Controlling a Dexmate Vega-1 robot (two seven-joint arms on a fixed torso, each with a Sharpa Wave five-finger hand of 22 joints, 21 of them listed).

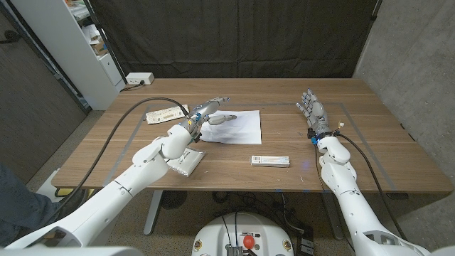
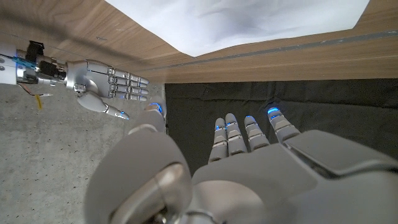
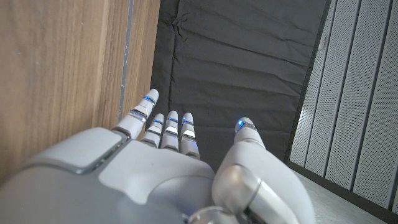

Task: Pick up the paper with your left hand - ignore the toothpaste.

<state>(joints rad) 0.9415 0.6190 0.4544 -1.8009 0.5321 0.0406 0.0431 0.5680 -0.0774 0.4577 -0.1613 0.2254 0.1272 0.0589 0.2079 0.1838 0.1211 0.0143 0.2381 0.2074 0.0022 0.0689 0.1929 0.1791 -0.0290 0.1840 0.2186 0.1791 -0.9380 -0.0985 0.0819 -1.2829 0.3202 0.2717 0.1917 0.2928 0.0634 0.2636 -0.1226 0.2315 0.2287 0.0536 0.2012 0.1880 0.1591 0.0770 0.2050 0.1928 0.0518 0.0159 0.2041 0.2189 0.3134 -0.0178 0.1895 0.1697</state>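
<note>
Head view, left to right. The left hand [image 1: 206, 112] is reaching over the left edge of the paper [image 1: 233, 126], which is lying flat at the centre of the bench [image 1: 341, 167], slightly left of the middle of the frame. The fingers [image 2: 233, 138] are standing apart and extended, with nothing between them; their tips are not touching the sheet. The step in hand appears to be the approach: the hand is arriving at the sheet and no grasp is yet made.

The next move is judged to call for lowering the fingers onto the near left edge of the paper and working that edge up, since a flat sheet offers nothing to close around until one border is raised.

A white cardboard box [image 1: 167, 114] is lying just left of the hand in the upper left of the bench, and a black cable [image 1: 122, 125] is curving past it, so room on that side is tight. The toothpaste box [image 1: 270, 161] is lying below and right of the paper, apart from it, and is to be left alone. The bench is open to the right of the sheet.

The right hand [image 1: 313, 110] is waiting at centre right, well apart from the paper, fingers spread and holding nothing.
</note>
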